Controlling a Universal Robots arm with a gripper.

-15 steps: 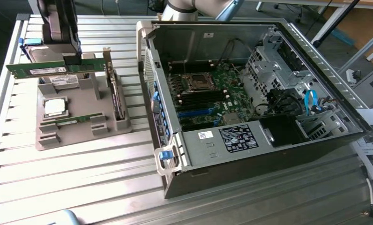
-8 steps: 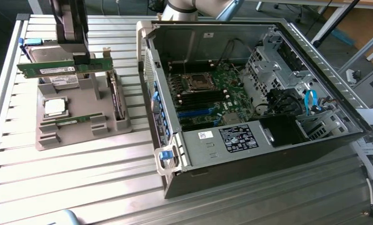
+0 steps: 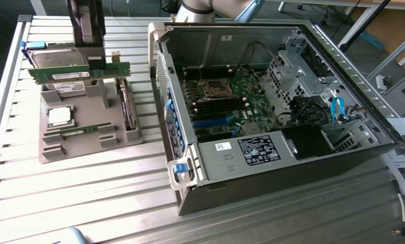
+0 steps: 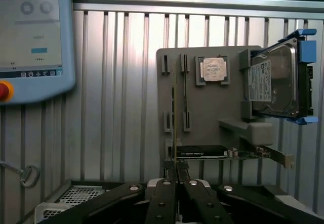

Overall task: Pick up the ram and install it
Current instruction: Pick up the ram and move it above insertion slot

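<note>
Claw [image 3: 97, 65] comes down from above at the exterior view's left, its dark fingers closed on the upper edge of the ram [image 3: 66, 73]. The green stick hangs level with its white label facing the camera. It is above the grey holder [image 3: 87, 147] and partly in front of the hard drive [image 3: 50, 57] propped at the holder's far end. A processor chip [image 3: 58, 116] lies flat in the holder, and a dark expansion card [image 3: 124, 109] stands on edge along the side nearer the computer case [image 3: 257, 168]. The case lies open on the slatted metal surface [image 3: 87, 198] to the exterior view's right, well apart from the ram, with its motherboard [image 3: 233, 96] exposed.

From the wrist view the claw [image 4: 175, 176] appears nearly shut, its two fingertips pressed close together on the ram [image 4: 174, 123]. The ram is seen edge-on here, as a thin line running straight out from between them. Beyond it sit the holder [image 4: 212, 113], the processor chip [image 4: 213, 70], the hard drive [image 4: 276, 80] in its blue-tabbed carrier and the expansion card [image 4: 223, 153]. This view adds a teach pendant [image 4: 30, 37] with a red button, lying on the surface [image 4: 116, 82] beside the holder. The exterior view alone gives the whole case and the ram's broad face.
</note>
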